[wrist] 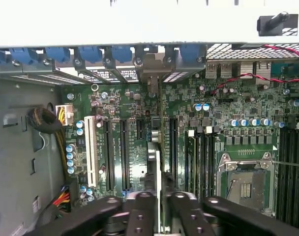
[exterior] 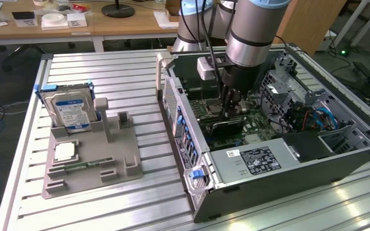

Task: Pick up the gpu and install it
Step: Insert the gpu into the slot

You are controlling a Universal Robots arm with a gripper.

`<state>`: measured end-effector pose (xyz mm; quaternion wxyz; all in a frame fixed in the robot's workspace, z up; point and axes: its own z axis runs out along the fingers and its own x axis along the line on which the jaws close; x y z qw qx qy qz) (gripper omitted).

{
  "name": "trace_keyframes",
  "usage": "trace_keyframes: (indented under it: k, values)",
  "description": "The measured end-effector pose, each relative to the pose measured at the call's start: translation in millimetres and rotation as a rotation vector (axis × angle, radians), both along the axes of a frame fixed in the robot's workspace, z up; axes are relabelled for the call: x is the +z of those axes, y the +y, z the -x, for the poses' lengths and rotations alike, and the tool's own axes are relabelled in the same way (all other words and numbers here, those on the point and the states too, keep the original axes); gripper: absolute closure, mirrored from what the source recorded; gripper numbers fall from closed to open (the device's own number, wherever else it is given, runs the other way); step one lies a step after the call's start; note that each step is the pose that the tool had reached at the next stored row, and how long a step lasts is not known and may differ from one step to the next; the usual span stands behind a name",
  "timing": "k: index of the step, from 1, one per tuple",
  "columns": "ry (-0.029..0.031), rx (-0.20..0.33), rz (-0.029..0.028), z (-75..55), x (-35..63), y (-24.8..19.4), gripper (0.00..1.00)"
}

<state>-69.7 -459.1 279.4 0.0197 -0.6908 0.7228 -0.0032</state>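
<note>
The gpu [exterior: 227, 129] is a thin black card standing on edge inside the open computer case [exterior: 339, 163], low over the green motherboard [exterior: 256, 126]. My gripper [exterior: 229, 113] reaches straight down into the case and is closing on the card's upper edge. In the wrist view the gpu [wrist: 159, 162] shows edge-on as a narrow strip over a long expansion slot. Its metal bracket [wrist: 152, 73] lies against the case's rear wall. My gripper [wrist: 160, 209] has one black finger on each side of the card. Whether the card's connector sits in the slot is hidden.
Other slots [wrist: 124, 147], a white slot [wrist: 92, 150] and the CPU socket [wrist: 245, 179] flank the card. Cables [wrist: 61, 115] hang near the case wall. On the slatted table [exterior: 108, 67], a grey holder [exterior: 92, 159] carries a hard drive [exterior: 69, 108] and a processor [exterior: 65, 151].
</note>
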Motion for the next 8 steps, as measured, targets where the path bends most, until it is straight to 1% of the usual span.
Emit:
trace_keyframes:
  k: [1,2,3,8]
  values:
    - [0.0,0.0,0.0,0.0,0.0,0.0,0.84]
    - [0.0,0.0,0.0,0.0,0.0,0.0,0.84]
    - [0.0,0.0,0.0,0.0,0.0,0.0,0.89]
    - [0.0,0.0,0.0,0.0,0.0,0.0,0.89]
